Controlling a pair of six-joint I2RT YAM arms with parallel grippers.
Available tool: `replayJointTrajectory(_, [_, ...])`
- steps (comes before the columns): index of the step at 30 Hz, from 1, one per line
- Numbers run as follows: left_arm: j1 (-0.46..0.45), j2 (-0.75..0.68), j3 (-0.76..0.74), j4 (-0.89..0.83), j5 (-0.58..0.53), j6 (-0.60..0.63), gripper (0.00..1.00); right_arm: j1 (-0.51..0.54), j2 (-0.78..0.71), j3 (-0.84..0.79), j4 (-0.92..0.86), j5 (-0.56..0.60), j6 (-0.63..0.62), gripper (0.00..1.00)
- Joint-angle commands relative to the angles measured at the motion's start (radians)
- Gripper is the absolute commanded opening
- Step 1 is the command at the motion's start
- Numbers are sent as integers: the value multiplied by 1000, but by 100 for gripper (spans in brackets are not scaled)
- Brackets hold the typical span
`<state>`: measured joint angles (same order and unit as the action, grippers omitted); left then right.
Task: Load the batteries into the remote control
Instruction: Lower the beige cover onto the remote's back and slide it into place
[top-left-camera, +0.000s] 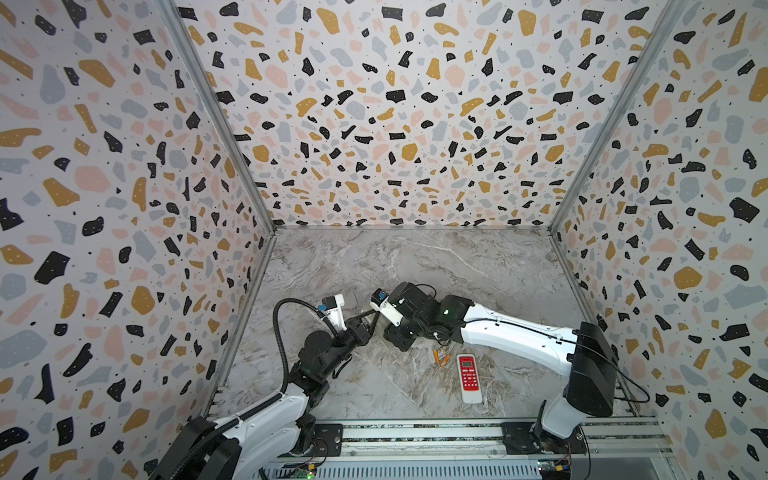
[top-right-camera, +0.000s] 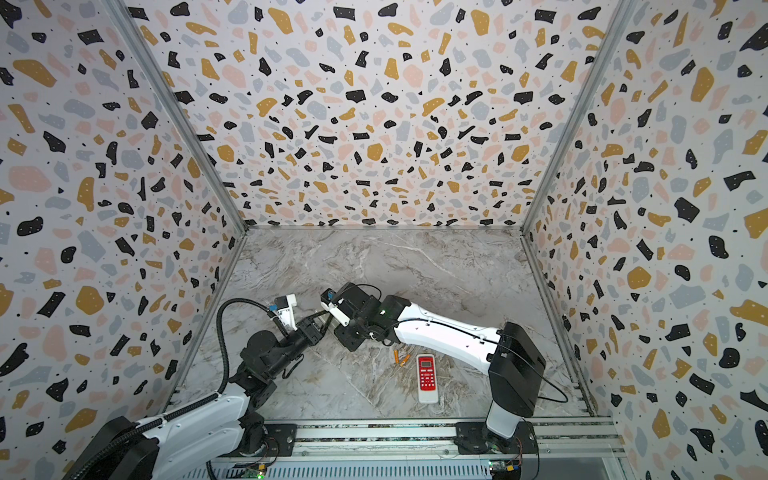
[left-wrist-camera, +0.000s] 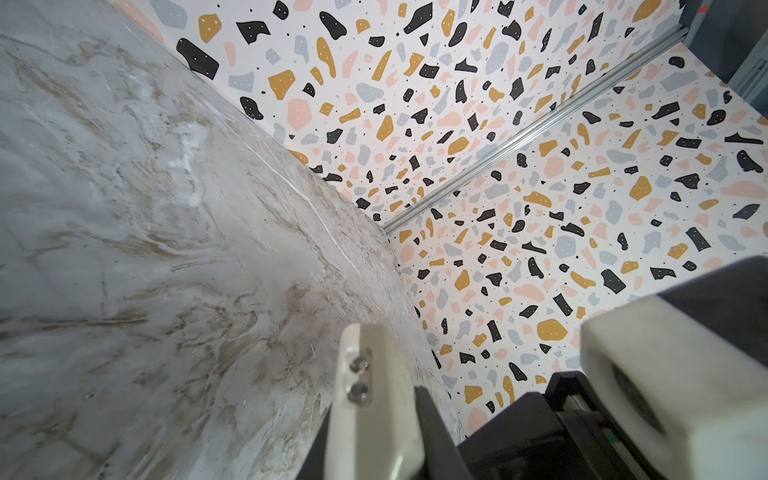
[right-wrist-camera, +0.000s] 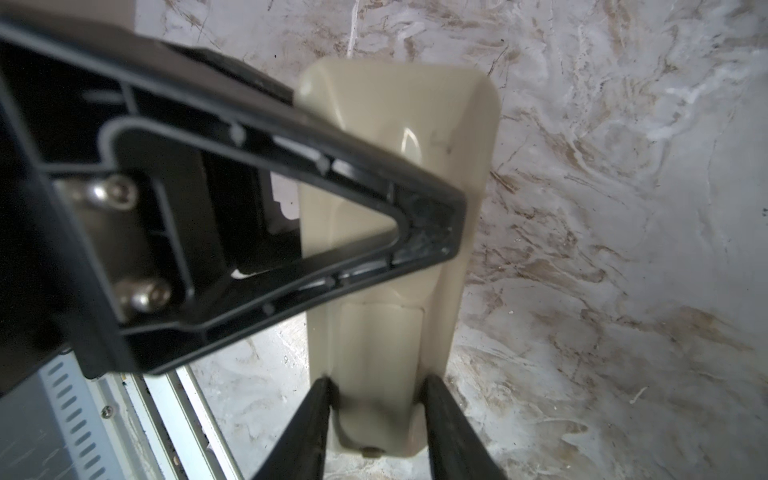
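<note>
A cream remote control (right-wrist-camera: 395, 145) hangs above the marble table between my two grippers, its back towards the right wrist camera. My right gripper (right-wrist-camera: 376, 382) has a black finger (right-wrist-camera: 316, 415) against each side of its narrow end. My left gripper (left-wrist-camera: 386, 415) is shut across the remote's thin edge (left-wrist-camera: 365, 395); one of its triangular fingers (right-wrist-camera: 415, 232) lies over the remote's back. In both top views the grippers meet mid-table (top-left-camera: 374, 326) (top-right-camera: 328, 322). Two orange batteries (top-left-camera: 439, 358) (top-right-camera: 400, 357) lie on the table nearer the front, apart from both grippers.
A red-and-white remote (top-left-camera: 469, 378) (top-right-camera: 427, 378) lies face up beside the orange batteries, under the right arm's forearm (top-left-camera: 519, 336). Terrazzo-patterned walls close in three sides. A metal rail (top-left-camera: 415, 432) carrying both arm bases runs along the front edge.
</note>
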<state>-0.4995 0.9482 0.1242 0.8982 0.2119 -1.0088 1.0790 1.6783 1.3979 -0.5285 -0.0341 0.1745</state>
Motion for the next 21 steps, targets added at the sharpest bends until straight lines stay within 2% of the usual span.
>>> replayJointTrajectory(1, [-5,-7,-3,106,32,-7,0,6,-5,39,-1,22,-4,44])
replayJointTrajectory(14, [-4,-9,-6,84,32,1,0,11,-76,13,-2,47,6,69])
replayJointTrajectory(21, [-4,-12,-6,73,32,6,0,-5,-166,-70,28,36,34,69])
